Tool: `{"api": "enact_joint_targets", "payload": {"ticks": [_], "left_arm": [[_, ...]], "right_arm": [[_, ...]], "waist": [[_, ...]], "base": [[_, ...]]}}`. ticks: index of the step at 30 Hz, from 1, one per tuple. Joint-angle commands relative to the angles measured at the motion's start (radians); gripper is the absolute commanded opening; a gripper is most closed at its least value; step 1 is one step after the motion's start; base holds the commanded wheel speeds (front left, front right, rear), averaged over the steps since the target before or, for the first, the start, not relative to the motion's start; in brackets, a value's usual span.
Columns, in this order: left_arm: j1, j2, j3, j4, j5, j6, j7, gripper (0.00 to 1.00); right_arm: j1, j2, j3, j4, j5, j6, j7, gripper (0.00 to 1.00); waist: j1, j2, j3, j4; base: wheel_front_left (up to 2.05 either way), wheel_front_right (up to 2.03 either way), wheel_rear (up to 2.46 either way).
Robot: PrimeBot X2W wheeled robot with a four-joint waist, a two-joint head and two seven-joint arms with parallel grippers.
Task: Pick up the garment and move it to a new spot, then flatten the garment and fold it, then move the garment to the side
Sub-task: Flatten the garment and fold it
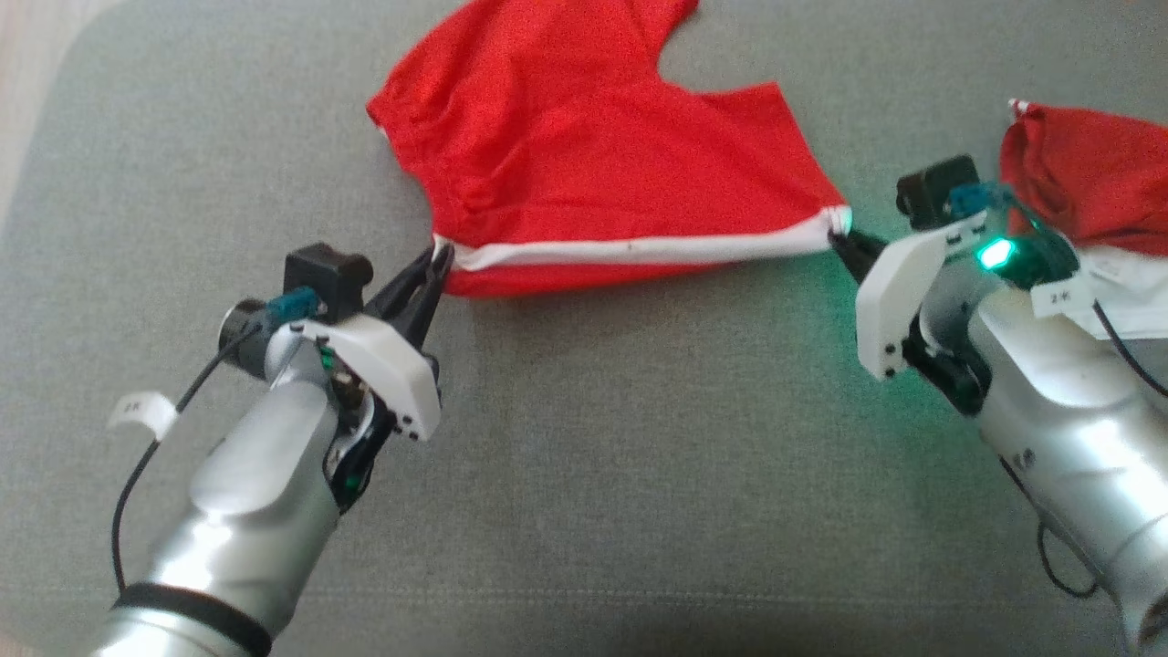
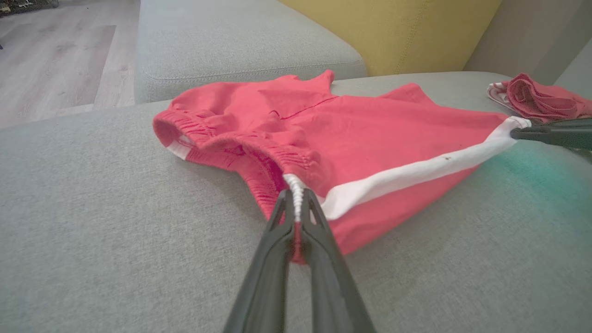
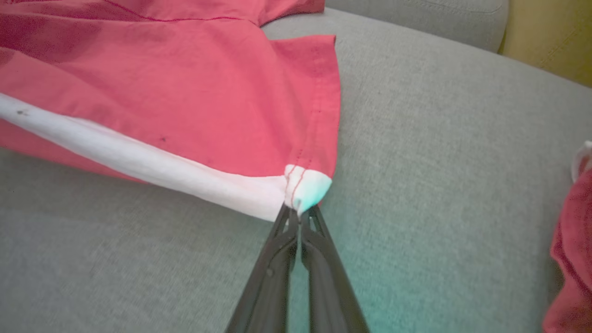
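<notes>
1. Grey woven sofa cushion (image 1: 584, 474) spreads under everything. The left wrist view shows pale wood floor (image 2: 60, 60) beyond it and a yellow backrest (image 2: 393, 32) behind.
2. The left gripper (image 1: 440, 263) is clenched on the gathered waistband end of the red garment (image 1: 584, 155), right where its white side stripe (image 1: 639, 248) begins.
3. The right gripper (image 1: 841, 239) is pinched tight on the stripe's other end, at the hem corner, which is tinted green by the wrist light.
4. Between the two grips the stripe runs taut and nearly straight. The rest of the garment fans away from the robot across the cushion, wrinkled near the waistband.
5. A second red cloth (image 1: 1086, 173) sits bunched beyond the right wrist, apart from the garment and partly hidden by that arm.
6. The top of the head view cuts off the garment's far edge. Whether the stretched edge is lifted clear of the cushion is hard to tell.
</notes>
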Motion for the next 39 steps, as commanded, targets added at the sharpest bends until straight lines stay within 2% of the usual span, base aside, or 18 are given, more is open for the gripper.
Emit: {"api": "enact_joint_targets", "payload": {"ticks": [1,8,18,26,29,33,39], "left_arm": [[-0.015,0.041,0.028,-0.031,0.005,0.001,-0.012,0.00],[0.102,0.041,0.033,-0.062,0.004,0.001,-0.012,0.00],[0.273,0.042,0.002,-0.130,-0.033,0.001,-0.012,0.00],[0.383,0.063,-0.016,-0.224,-0.072,0.001,0.008,0.00],[0.428,0.081,-0.022,-0.286,-0.086,0.005,0.032,0.00],[0.487,0.138,-0.041,-0.399,-0.104,0.004,0.078,0.00],[0.555,0.201,-0.044,-0.570,-0.128,0.022,0.136,0.00]], "right_arm": [[0.015,-0.016,0.022,-0.039,0.024,-0.001,0.009,0.00],[0.094,-0.116,0.151,-0.143,0.134,-0.001,0.067,0.00],[0.157,-0.305,0.335,-0.328,0.271,-0.001,0.110,0.00],[0.215,-0.424,0.397,-0.463,0.378,-0.001,0.196,0.00],[0.231,-0.477,0.408,-0.526,0.408,-0.001,0.241,0.00],[0.228,-0.537,0.420,-0.618,0.388,-0.001,0.269,0.00],[0.213,-0.583,0.415,-0.688,0.416,-0.001,0.282,0.00]], "waist": [[0.0001,0.0000,-0.028,-0.002],[0.0001,0.0000,-0.113,-0.009],[0.0001,0.0000,-0.214,-0.023],[0.0001,0.0000,-0.249,-0.039],[0.0001,0.0000,-0.257,-0.047],[0.0001,0.0000,-0.257,-0.062],[0.0001,0.0000,-0.259,-0.067]], "base": [[0.00,0.00,0.00],[0.00,0.00,0.00],[0.00,0.00,0.00],[0.00,0.00,0.00],[0.00,0.00,0.00],[0.00,0.00,0.00],[0.00,0.00,0.00]]}}
